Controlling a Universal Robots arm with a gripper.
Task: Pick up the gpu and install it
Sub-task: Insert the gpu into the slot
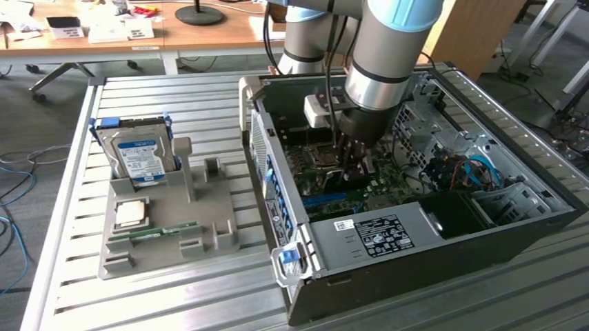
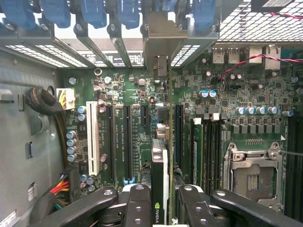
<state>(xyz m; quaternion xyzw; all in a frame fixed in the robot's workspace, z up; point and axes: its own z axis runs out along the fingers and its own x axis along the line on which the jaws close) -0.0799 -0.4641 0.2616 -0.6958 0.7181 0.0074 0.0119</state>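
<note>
One robot arm reaches down into an open computer case (image 1: 515, 214), its gripper (image 2: 165, 208) clamped on the graphics card (image 2: 160, 179), which stands on edge over the green motherboard (image 2: 222, 94). The card's silver bracket (image 2: 163, 42) sits against the rear slot openings, beside blue latches (image 2: 94, 12). On the slatted table (image 1: 184, 296) at the exterior view's left, a grey holder (image 1: 216, 214) carries a hard drive (image 1: 140, 155), a processor chip (image 1: 129, 212) and a memory stick (image 1: 156, 232).
</note>
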